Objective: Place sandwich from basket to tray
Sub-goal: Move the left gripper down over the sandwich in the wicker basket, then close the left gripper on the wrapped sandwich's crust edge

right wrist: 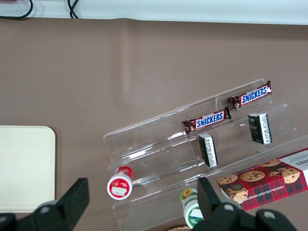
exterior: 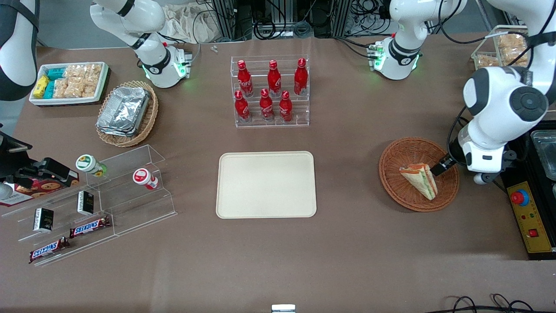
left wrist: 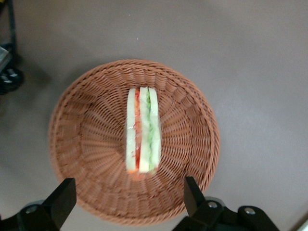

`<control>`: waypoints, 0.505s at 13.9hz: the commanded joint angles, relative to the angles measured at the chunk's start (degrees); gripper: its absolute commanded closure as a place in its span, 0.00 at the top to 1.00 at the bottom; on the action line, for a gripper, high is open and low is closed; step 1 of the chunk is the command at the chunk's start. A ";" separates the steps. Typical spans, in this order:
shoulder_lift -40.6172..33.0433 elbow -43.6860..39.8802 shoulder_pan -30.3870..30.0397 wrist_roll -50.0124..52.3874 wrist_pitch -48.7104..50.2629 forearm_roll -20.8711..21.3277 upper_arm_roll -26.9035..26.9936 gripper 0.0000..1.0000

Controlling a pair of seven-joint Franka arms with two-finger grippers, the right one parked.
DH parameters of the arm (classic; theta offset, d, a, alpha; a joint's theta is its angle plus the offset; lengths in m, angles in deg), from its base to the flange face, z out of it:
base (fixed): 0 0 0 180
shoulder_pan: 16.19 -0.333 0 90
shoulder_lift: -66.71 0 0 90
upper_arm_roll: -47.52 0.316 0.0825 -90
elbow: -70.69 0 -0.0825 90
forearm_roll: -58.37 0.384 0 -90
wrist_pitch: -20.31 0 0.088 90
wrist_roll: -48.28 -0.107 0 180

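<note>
Tool (left wrist: 126, 199) released, fingers wide, poised over sandwich (left wrist: 142, 130) in basket (left wrist: 86, 144); probably not touching. Lower centred, clamp bread faces gently, then lift toward tray (exterior: 266, 184).

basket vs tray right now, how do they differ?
The basket is round, reddish-brown woven wicker; the tray is rectangular, smooth cream. The basket holds the sandwich, with the open gripper above it; the tray holds nothing. The basket lies toward the working arm's end, the tray mid-table. Both are shallow.
</note>
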 commanded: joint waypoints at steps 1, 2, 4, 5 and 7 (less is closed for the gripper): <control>3.23 3.18 -0.12 2.38 -7.07 0.04 -0.15 0.99; 4.73 3.18 -0.12 2.38 -8.66 0.04 -0.15 0.99; 6.50 3.79 -0.12 2.38 -9.64 0.30 0.38 0.99; 6.76 3.97 -0.12 2.38 -9.82 0.30 0.64 0.99; 7.73 4.23 -0.12 2.38 -9.99 0.30 0.64 0.99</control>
